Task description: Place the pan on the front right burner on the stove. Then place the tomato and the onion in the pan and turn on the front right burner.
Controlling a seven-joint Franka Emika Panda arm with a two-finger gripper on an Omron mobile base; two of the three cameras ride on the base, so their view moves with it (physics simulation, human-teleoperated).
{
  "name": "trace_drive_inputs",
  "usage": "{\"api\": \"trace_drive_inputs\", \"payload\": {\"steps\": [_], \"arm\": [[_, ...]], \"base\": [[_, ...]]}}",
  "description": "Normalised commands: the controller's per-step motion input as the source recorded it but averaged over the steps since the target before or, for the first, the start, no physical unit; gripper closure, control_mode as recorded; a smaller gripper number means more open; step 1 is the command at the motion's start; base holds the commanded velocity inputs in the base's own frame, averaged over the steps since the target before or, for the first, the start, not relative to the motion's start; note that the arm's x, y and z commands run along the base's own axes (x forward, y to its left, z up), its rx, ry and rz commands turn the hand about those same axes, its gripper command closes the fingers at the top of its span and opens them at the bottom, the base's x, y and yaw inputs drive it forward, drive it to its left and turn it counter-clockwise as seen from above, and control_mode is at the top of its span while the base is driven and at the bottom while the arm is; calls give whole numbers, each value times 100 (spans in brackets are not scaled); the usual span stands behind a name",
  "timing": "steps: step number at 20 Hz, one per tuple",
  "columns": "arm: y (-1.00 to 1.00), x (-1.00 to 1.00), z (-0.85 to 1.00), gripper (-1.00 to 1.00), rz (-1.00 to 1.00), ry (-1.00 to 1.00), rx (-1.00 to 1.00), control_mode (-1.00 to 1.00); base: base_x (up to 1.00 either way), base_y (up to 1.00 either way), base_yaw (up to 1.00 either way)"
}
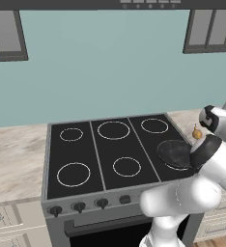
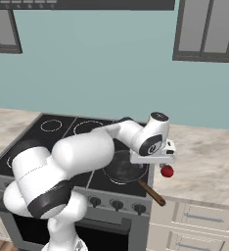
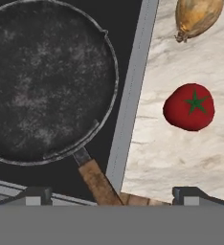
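The dark grey pan [image 3: 47,81] lies on the stove [image 1: 100,154] over the front right burner [image 1: 173,167], whose white ring peeks out at its near rim. Its brown handle [image 3: 97,182] points toward the stove's front right corner. On the marble counter just right of the stove rest the red tomato [image 3: 189,106] and, farther back, the tan onion [image 3: 197,16]. My gripper [image 3: 113,196] hovers open above the stove's right edge, its fingertips [image 3: 35,196] wide apart and holding nothing. In the right base view the tomato [image 2: 167,171] sits just below my hand.
A row of dark knobs [image 2: 116,204] runs along the stove front. Marble counter [image 2: 209,166] stretches to the right, with drawers beneath. Five other burner rings mark the glass top. Wall cabinets and a hood hang overhead.
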Motion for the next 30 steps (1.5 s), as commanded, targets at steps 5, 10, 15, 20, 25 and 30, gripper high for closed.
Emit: {"api": "trace_drive_inputs", "payload": {"steps": [5, 10, 15, 20, 25, 30], "arm": [[-17, 17, 0, -100, -10, 0, -4, -100], [-22, 6, -1, -100, -8, 0, -3, -100], [-13, 10, -8, -100, -5, 2, 0, -100], [-2, 22, -17, -100, -1, 6, 0, -100], [-7, 14, -16, -100, -1, 5, 0, -100], [-13, 5, -13, -100, -3, 2, 0, -100]], "base": [[0, 0, 0], [0, 0, 0], [0, 0, 0], [0, 0, 0], [0, 0, 0], [0, 0, 0]]}}
